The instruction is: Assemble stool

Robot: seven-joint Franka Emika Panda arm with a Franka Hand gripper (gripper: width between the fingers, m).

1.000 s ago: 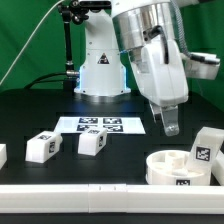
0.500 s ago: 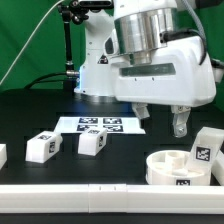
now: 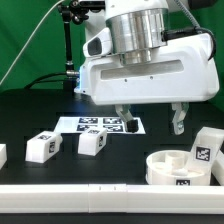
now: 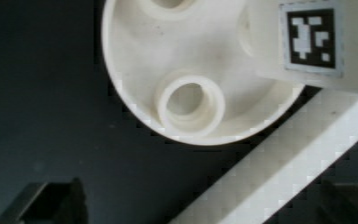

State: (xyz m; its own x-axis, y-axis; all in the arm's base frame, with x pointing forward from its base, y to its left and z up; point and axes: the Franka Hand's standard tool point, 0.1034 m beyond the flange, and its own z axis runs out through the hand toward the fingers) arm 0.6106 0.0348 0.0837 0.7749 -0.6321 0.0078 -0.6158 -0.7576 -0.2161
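The round white stool seat point(image 3: 178, 166) lies at the front on the exterior view's right. A tagged leg point(image 3: 207, 148) stands at its far right side. Two more tagged legs point(image 3: 42, 147) point(image 3: 92, 143) lie on the black table to the left, and a third point(image 3: 2, 155) is cut by the left edge. My gripper point(image 3: 150, 120) hangs open and empty above the table, just behind and left of the seat. The wrist view shows the seat point(image 4: 194, 60) with a round socket point(image 4: 190, 103) and a tagged leg point(image 4: 309, 40), beyond my open gripper point(image 4: 202, 206).
The marker board point(image 3: 95, 125) lies flat behind the legs. A long white rail point(image 3: 70, 190) runs along the table's front edge and also shows in the wrist view point(image 4: 309, 160). The robot base point(image 3: 100, 70) stands at the back.
The gripper has turned about its vertical axis, so both fingers now show spread side by side. The hand has shifted a little to the exterior view's left. The parts have not moved.
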